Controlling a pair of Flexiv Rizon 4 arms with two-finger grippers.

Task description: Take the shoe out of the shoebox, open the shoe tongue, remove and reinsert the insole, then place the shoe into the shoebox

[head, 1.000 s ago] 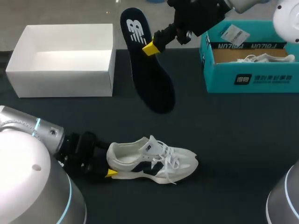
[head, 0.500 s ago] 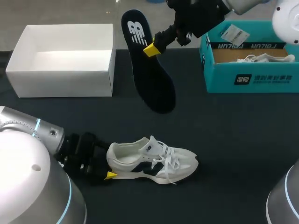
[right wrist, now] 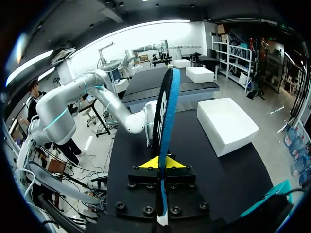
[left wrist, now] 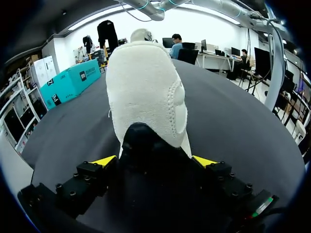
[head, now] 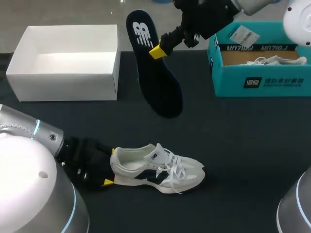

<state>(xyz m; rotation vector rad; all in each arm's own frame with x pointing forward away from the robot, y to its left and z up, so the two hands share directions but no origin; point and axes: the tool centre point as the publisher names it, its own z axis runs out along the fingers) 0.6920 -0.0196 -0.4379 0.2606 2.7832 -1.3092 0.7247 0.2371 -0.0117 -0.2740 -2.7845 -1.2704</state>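
Your right gripper is pinching the dark insole by its edge above the table, logo end far, toe slanting down towards you. Your left gripper is clamping the heel of the white sneaker, which is lying lengthwise, toe pointing right
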